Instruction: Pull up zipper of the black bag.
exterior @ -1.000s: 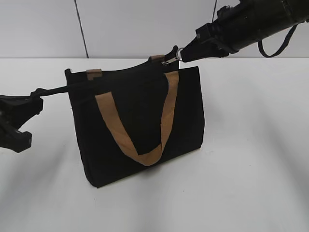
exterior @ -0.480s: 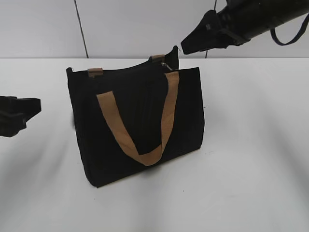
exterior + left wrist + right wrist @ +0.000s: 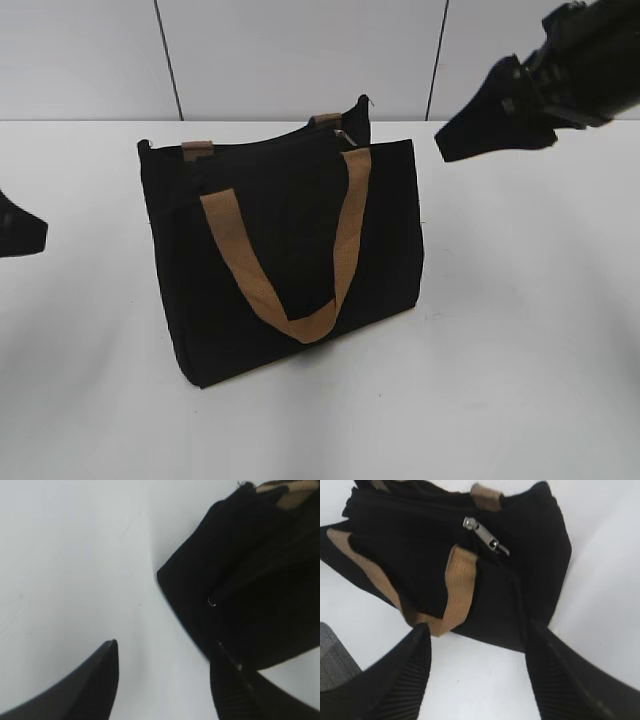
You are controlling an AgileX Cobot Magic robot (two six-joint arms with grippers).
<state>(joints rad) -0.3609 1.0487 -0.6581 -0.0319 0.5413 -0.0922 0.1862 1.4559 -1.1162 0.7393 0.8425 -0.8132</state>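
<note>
The black bag (image 3: 290, 260) stands upright in the middle of the white table, its tan handle hanging down the front. It also shows in the left wrist view (image 3: 250, 590) and the right wrist view (image 3: 530, 560). The zipper's silver pull tab (image 3: 485, 536) lies at the right end of the bag's top edge (image 3: 344, 137). My right gripper (image 3: 477, 640) (image 3: 445, 148) is open and empty, up to the right of the bag. My left gripper (image 3: 165, 655) is open and empty, off the bag's left end, only its tip at the exterior view's left edge (image 3: 20, 235).
The white table (image 3: 520, 330) spreads around the bag on all sides. A pale wall with two dark vertical seams (image 3: 168, 60) stands behind the table. A grey patch (image 3: 332, 655) shows at the lower left of the right wrist view.
My right gripper let go of the zipper pull and drew back up and to the right. My left gripper released the bag's left end and withdrew left. The bag settled upright.
</note>
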